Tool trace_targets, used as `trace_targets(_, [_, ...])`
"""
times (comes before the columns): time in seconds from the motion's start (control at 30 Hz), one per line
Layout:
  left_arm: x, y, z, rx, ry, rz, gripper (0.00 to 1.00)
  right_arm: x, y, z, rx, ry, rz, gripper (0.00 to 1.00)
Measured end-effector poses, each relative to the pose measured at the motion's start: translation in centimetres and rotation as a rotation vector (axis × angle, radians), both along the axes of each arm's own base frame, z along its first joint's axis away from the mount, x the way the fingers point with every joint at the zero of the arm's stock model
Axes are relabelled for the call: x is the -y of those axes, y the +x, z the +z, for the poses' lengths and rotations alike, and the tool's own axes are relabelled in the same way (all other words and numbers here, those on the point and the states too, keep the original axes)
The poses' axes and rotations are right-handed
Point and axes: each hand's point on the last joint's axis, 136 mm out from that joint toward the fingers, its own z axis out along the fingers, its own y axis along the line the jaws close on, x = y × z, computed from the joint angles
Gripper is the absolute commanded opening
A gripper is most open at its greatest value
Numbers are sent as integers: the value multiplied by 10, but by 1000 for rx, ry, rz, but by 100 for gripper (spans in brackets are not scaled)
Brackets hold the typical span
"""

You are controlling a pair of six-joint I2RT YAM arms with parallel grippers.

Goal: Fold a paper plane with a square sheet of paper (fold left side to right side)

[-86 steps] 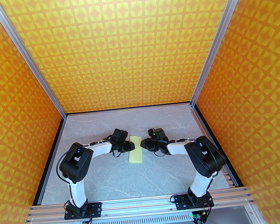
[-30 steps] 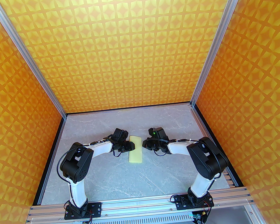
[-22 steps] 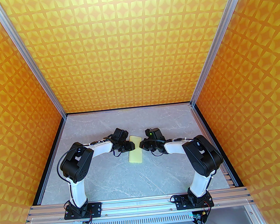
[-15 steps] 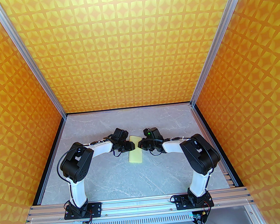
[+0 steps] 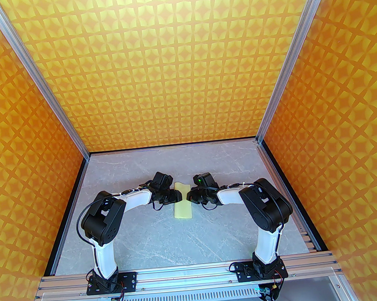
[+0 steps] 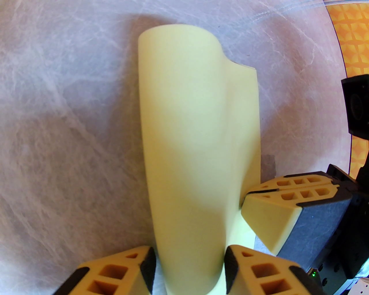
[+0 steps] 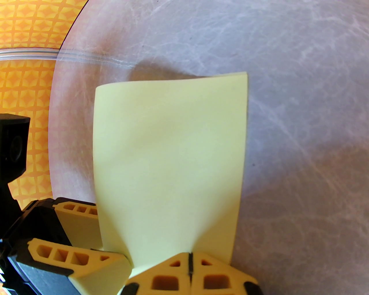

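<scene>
The square sheet of paper (image 5: pixel 183 209) is pale yellow and lies mid-table, doubled over left to right into a narrow strip with a puffy, unpressed fold. In the left wrist view the sheet (image 6: pixel 190 138) bulges up between my left gripper (image 6: pixel 188 256) fingers, which stand partly apart and touch both sides of the bulge. My left gripper (image 5: pixel 178 196) sits at the strip's left side. At the strip's right edge, my right gripper (image 5: pixel 188 196) is shut. In the right wrist view the sheet (image 7: pixel 170 161) narrows into my right gripper (image 7: pixel 190 255), whose fingertips are pressed together.
The grey marble table (image 5: pixel 157 241) has free room in front of and behind the paper. Orange patterned walls (image 5: pixel 174 66) and aluminium posts (image 5: pixel 76 136) close in three sides. Both arm bases are bolted to the rail (image 5: pixel 186 272) at the near edge.
My right arm has swung left, bringing its shut gripper over the paper's right edge. The strip looks narrower at its far end. The left arm has stayed still.
</scene>
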Motion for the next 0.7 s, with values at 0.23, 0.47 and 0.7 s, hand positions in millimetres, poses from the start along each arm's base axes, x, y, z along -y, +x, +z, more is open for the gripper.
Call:
trace_targets(0.23, [-7, 4, 44, 63, -34, 21, 16, 0, 0, 0, 4, -2, 5, 0])
trace_targets(0.47, [6, 3, 61, 71, -103, 9, 0, 0, 0, 0, 6, -3, 7, 0])
trace_targets(0.7, [21, -2, 32, -3, -102, -14, 0, 0, 0, 0, 6, -4, 7, 0])
